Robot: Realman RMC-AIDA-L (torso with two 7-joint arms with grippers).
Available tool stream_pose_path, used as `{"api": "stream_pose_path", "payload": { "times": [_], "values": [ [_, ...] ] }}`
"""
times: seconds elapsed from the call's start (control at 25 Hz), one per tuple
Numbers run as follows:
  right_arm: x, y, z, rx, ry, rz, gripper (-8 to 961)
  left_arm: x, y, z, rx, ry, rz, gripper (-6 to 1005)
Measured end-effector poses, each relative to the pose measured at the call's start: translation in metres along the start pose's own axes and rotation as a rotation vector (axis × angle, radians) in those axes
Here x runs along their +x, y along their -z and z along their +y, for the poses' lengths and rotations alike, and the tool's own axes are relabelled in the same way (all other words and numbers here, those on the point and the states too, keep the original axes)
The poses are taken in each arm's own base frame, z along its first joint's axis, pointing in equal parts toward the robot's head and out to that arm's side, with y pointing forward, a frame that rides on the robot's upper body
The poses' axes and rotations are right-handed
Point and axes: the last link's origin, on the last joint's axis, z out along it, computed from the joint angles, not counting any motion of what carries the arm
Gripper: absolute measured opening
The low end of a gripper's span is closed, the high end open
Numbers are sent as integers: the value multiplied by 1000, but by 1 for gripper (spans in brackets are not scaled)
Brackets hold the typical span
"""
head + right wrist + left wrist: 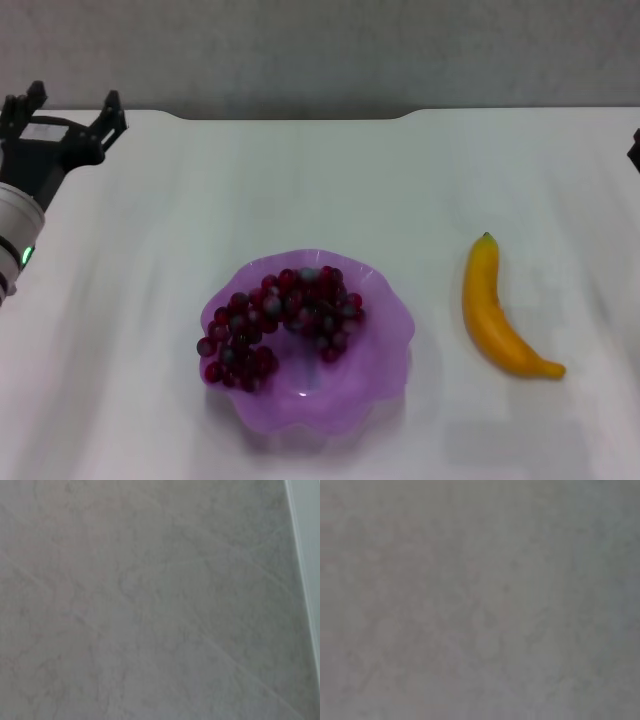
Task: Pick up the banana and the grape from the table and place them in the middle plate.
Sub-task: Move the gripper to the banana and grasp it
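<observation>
Left gripper (72, 112) is up at the far left corner of the table (300, 180), fingers spread wide with nothing in them. The grape (280, 325) bunch sits well away from it, inside the middle plate (385, 340) near the front. The banana (497, 310) lies on the table right of the plate, not touching it. Right gripper (635, 150) barely pokes in at the right edge, can't tell its fingers.

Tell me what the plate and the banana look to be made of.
The middle plate looks like thin translucent purple plastic: the white table shows through its wavy rim. The banana has an even, smooth, slightly glossy yellow-orange skin with no spots, so it may be a plastic replica; real fruit cannot be ruled out.
</observation>
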Motion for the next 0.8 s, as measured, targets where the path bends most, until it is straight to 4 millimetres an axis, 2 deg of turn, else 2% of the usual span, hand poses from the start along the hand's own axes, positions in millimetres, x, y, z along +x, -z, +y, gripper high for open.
{"api": "stream_pose_path", "payload": {
  "times": [0.36,0.8],
  "values": [
    [-1,-3,1,10,-14,-2,881,-1,-6,-17,55,12,-14,892],
    [2,-10,6,-7,-17,45,882,-5,-8,-22,72,31,-26,891]
  ]
}}
